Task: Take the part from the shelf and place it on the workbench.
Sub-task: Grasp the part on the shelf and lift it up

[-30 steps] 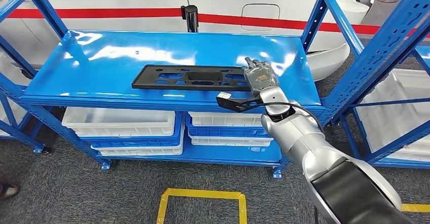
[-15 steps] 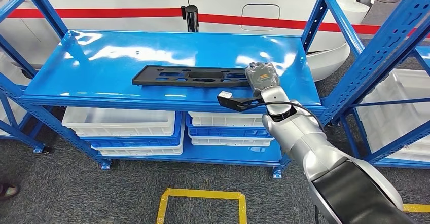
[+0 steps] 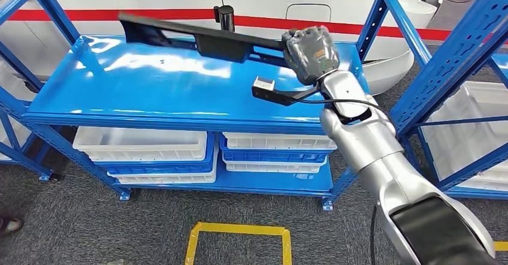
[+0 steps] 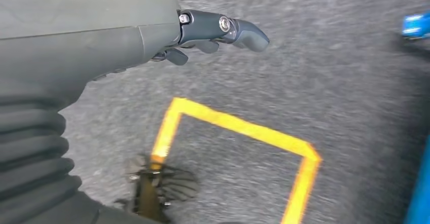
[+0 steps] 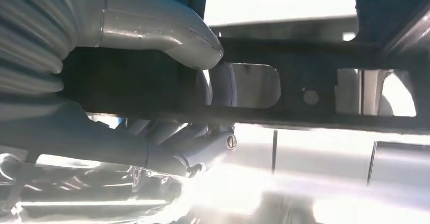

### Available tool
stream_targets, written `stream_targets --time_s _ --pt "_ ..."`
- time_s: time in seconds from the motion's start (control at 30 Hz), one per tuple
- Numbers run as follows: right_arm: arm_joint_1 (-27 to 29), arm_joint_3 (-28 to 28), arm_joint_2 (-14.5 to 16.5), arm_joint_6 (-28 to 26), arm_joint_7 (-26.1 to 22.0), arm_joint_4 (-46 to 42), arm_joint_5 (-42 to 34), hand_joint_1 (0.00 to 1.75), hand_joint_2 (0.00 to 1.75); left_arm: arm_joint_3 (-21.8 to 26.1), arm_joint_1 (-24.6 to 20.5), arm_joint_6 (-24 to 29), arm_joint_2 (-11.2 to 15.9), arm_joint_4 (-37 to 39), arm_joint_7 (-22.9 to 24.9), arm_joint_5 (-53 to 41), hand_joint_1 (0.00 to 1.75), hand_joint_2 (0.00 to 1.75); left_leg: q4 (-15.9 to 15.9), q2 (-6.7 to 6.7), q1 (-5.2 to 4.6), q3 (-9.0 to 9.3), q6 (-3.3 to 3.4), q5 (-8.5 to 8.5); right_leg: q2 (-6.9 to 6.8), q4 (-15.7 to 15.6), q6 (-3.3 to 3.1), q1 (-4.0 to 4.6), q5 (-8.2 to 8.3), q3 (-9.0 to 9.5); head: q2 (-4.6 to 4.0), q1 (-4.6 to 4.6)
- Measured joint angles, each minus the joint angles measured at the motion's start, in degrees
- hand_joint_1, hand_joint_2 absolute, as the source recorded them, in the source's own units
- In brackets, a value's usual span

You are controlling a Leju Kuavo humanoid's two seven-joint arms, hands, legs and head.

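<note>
Carrying step. The right hand (image 3: pixel 308 48) grips one end of the long, flat black plastic part (image 3: pixel 200 37), held clear above the glossy blue metal shelf (image 3: pixel 150 91), extending toward ten o'clock. The left hand (image 4: pixel 152 36) hangs empty, fingers extended. Next: turn toward the workbench, keeping the part level.

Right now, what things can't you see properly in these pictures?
- Right hand fingers: in the head view the hand's back hides them where it grips the black part.
- Far end of the part: cut off in the right wrist view.
- Shelf top: glare washes it out there.
- Floor: blurred in the left wrist view.
</note>
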Motion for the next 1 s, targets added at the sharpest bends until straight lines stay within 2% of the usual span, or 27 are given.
stream_targets --time_s 0.03,0.13,0.3,0.4,0.47,0.53,0.6,0.67,0.73,0.77,0.8,0.87,0.9,0.93,1.0 --pt "0.51 -1.19 -1.11 0.50 -0.04 -5.08 -0.14 1.75 1.75 0.26 0.01 -0.22 -0.01 0.01 1.63 -0.14 0.00 1.75 0.00 -0.01 0.00 -0.02 0.00 0.00 0.00 -0.01 0.00 0.00 0.00 -0.01 0.00 0.02" --pt "1.84 -2.87 -2.36 0.33 0.29 -10.53 -0.01 1.75 1.75 0.28 0.00 -1.34 -0.01 0.01 2.44 -0.46 0.00 1.75 0.00 0.00 0.00 -0.03 0.00 0.00 0.00 -0.03 0.00 0.00 0.00 0.00 0.00 0.03" --pt "3.80 -4.81 -3.57 -1.71 0.48 -15.02 0.77 1.75 1.75 0.26 -0.02 -3.80 0.02 0.01 5.21 -1.34 0.00 1.75 0.13 -0.02 -0.08 -0.06 0.04 -0.03 -0.01 -0.14 0.13 -0.07 0.09 0.01 0.00 0.01" --pt "4.47 -5.65 -3.90 -2.28 0.55 -16.00 1.03 1.75 1.75 0.23 -0.04 -4.63 0.05 0.01 5.69 -1.77 0.00 1.75 0.47 -0.11 -0.18 -0.21 0.21 -0.16 -0.01 -0.34 0.47 -0.56 0.30 0.01 0.00 -0.01" --pt "4.80 -6.20 -4.12 -2.33 0.61 -16.47 1.19 1.75 1.75 0.21 -0.06 -4.76 0.07 0.01 5.81 -2.02 0.00 1.75 0.43 -0.14 -0.11 -0.28 0.38 -0.03 0.01 -0.39 0.73 -0.68 0.48 0.00 0.00 -0.01" --pt "5.00 -6.69 -4.34 -2.38 0.62 -16.85 1.45 1.75 1.75 0.19 -0.10 -4.73 0.04 0.01 5.94 -2.24 0.00 1.75 -0.17 0.06 0.19 -0.14 1.01 0.57 0.00 0.31 0.84 -0.46 -0.04 -0.46 0.00 0.00" --pt "5.10 -6.98 -4.52 -2.50 0.62 -17.01 1.72 1.75 1.75 0.15 -0.20 -4.64 0.00 0.01 6.07 -2.55 0.00 1.75 -0.77 0.31 0.47 -0.16 1.65 1.18 -0.01 3.22 0.29 -0.18 -1.93 -2.00 0.00 0.13" --pt "5.39 -7.15 -4.64 -2.79 0.62 -17.03 1.89 1.75 1.75 0.14 -0.29 -4.57 -0.01 0.01 6.13 -2.82 0.00 1.75 -0.79 0.37 0.41 -0.51 1.90 1.39 -0.01 9.50 -0.42 -0.10 -4.72 -5.04 0.00 0.22" --pt "6.18 -7.34 -4.79 -3.08 0.64 -17.03 2.10 1.75 1.75 0.14 -0.30 -4.39 0.03 0.01 6.28 -3.07 0.00 1.75 -0.77 0.35 0.34 -0.84 1.96 1.58 0.00 16.53 -0.57 0.05 -6.92 -8.38 0.00 0.23" --pt "6.62 -7.45 -4.87 -3.15 0.67 -17.06 2.26 1.75 1.75 0.14 -0.30 -4.30 0.04 0.01 6.37 -3.19 0.00 1.75 -0.72 0.32 0.30 -0.98 1.91 1.68 0.00 17.79 -0.37 0.14 -6.97 -8.98 0.00 0.24" --pt "6.97 -7.59 -4.96 -3.16 0.71 -17.10 2.42 1.75 1.75 0.14 -0.30 -4.25 0.05 0.01 6.43 -3.28 0.00 1.75 -0.65 0.28 0.27 -1.08 1.81 1.77 -0.01 16.55 -0.04 0.24 -6.08 -8.33 0.00 0.26" --pt "7.26 -7.93 -5.08 -3.17 0.77 -17.35 2.70 1.75 1.75 0.13 -0.31 -4.24 0.03 0.01 6.46 -3.40 0.00 1.75 -0.25 0.25 0.23 -1.40 1.60 1.89 -0.15 8.40 0.41 0.34 -2.84 -4.41 0.00 0.28" --pt "7.29 -8.08 -5.12 -3.17 0.80 -17.54 2.80 1.75 1.75 0.13 -0.33 -4.21 0.03 0.01 6.47 -3.45 0.00 1.75 0.11 0.26 0.13 -1.72 1.41 1.90 -0.19 4.65 0.29 0.43 -1.39 -2.60 0.00 0.23" --pt "7.30 -8.22 -5.14 -3.19 0.85 -17.74 2.89 1.75 1.75 0.12 -0.36 -4.18 0.03 0.01 6.47 -3.53 0.00 1.75 0.42 0.29 0.04 -2.06 1.18 1.94 -0.20 2.20 -0.04 0.49 -0.43 -1.57 0.00 0.19" --pt "7.44 -8.43 -5.16 -3.22 0.98 -18.02 3.02 1.75 1.75 0.11 -0.38 -4.12 0.05 0.01 6.48 -3.65 0.00 1.75 0.75 0.34 -0.06 -2.66 0.48 2.23 -0.07 1.27 -0.96 0.64 0.43 -1.49 0.00 0.09"
